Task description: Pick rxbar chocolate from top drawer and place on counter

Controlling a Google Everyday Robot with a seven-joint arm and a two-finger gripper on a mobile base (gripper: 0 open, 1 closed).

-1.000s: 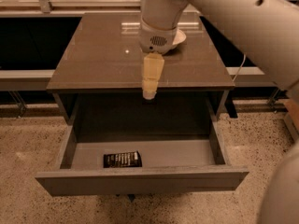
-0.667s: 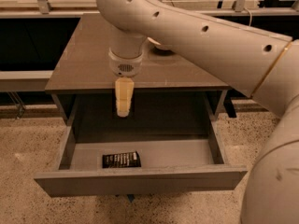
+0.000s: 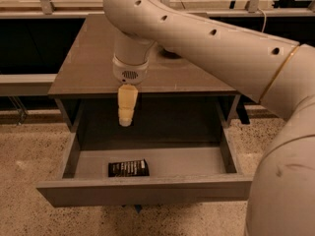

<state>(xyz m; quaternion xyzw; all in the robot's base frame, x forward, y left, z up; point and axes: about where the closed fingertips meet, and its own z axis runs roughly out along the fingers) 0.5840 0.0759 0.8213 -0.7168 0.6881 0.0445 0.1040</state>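
Grey top drawer (image 3: 147, 191): we log it pulled out toward the near side, front panel plain and flat, inside grey

Black rxbar chocolate (image 3: 128, 168): we find it lying flat on the drawer floor, left of centre, just behind the front panel, white print facing up; nothing touches it

Glossy brown-grey table (image 3: 88, 58): we note it as the square slab top of the cabinet, above and behind the drawer opening, its far right part covered by the arm

Cream gripper (image 3: 126, 121): we place it pointing straight down from the white wrist, in front of the near edge of the table and over the far left part of the drawer, well above the bar and holding nothing that we can see; whether it is released or clenched we cannot tell

White arm (image 3: 206, 38): we record it sweeping in from the near right, across the table, to the wrist

Speckled floor (image 3: 29, 146): around the cabinet on both sides
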